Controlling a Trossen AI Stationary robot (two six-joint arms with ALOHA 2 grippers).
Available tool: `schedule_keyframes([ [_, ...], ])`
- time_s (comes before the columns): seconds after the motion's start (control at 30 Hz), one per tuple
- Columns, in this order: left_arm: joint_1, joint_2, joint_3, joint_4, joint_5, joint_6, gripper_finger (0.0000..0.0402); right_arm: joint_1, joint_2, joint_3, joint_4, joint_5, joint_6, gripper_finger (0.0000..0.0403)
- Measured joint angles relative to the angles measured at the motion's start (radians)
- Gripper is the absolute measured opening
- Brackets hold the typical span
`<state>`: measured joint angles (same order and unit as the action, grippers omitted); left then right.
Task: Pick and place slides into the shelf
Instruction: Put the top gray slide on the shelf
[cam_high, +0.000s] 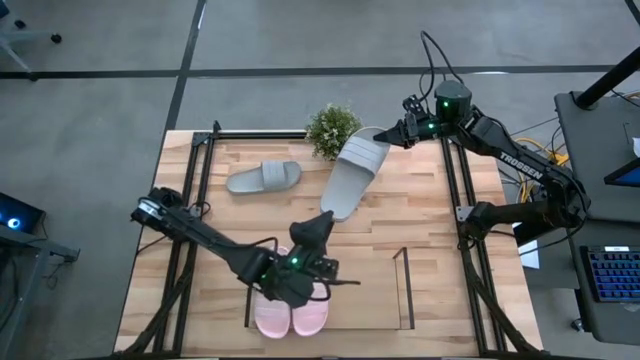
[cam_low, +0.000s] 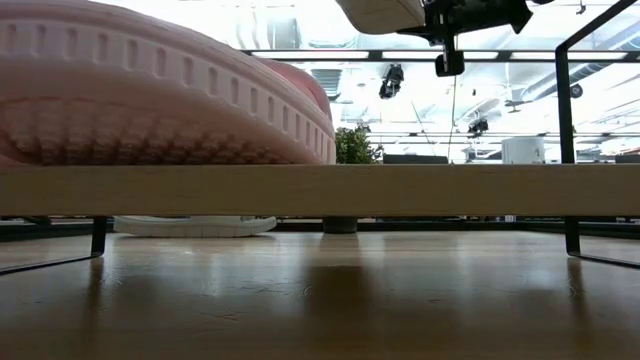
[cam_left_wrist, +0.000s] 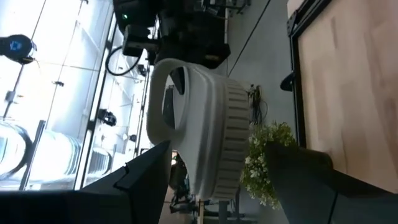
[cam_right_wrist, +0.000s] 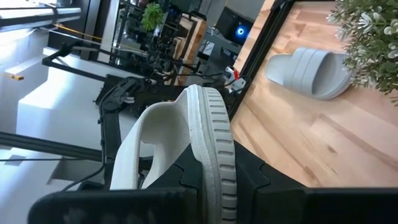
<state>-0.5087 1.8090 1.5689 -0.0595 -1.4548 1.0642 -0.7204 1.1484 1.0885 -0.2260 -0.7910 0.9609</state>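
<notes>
One grey slide (cam_high: 352, 172), clamped in the right fingers (cam_high: 397, 135), points diagonally toward the shelf (cam_high: 405, 272).

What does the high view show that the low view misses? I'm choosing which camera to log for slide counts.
Only the high view shows the left gripper, open above the pink pair in the shelf, and the right gripper gripping the lifted grey slide. Only the low view shows the ceiling. Both show the other grey slide lying flat and the small plant.
</notes>
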Motion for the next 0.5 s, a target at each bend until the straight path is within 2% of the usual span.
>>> schedule_keyframes([
  [0.27,0.008,-0.004,0.003,0.008,-0.026,-0.035,0.0242,0.0,0.0,0.0,0.0,-0.001,-0.012,0.0033],
  [0.5,-0.051,-0.036,0.005,0.205,-0.032,-0.037,0.0242,-0.013,0.003,0.0,0.0,0.003,-0.043,0.0033],
])
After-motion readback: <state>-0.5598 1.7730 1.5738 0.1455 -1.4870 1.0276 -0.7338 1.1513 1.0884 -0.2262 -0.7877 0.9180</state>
